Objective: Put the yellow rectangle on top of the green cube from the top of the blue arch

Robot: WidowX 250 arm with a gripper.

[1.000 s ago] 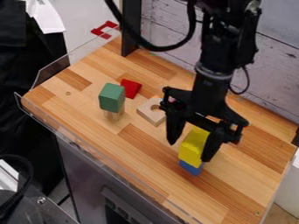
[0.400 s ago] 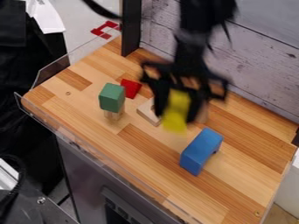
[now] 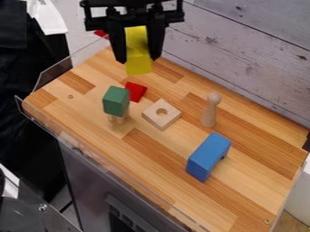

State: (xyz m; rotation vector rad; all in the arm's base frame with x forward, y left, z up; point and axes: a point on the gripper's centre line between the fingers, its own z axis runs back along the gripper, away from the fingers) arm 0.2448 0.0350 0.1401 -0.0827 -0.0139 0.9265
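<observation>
the black two-finger gripper (image 3: 138, 60) is near the top edge of the view, left of the middle, hanging over the far left part of the butcher-block counter (image 3: 151, 158). its two fingers are clamped on the yellow rectangular block (image 3: 138, 52), one on each side. the block's long axis runs nearly upright in the view, but the block is level, square to the fingers, one narrow end pointing away and the other facing the camera, poking out a little past the fingertips. it is up in the air, and in the view it sits above the small red block (image 3: 135, 91) and up and to the right of the green cube (image 3: 115, 100).

the green cube rests on top of a light wooden piece (image 3: 118, 119), with the red block just beside it to the upper right. to the right of these lies a flat, square, pale wooden block (image 3: 160, 122) with a round hole in its top, and past that stands a pale wooden peg (image 3: 209, 115) with a round head. nearer the front, well apart from the gripper, is the blue arch block (image 3: 205, 156), its long axis slanting from lower left to upper right.
</observation>
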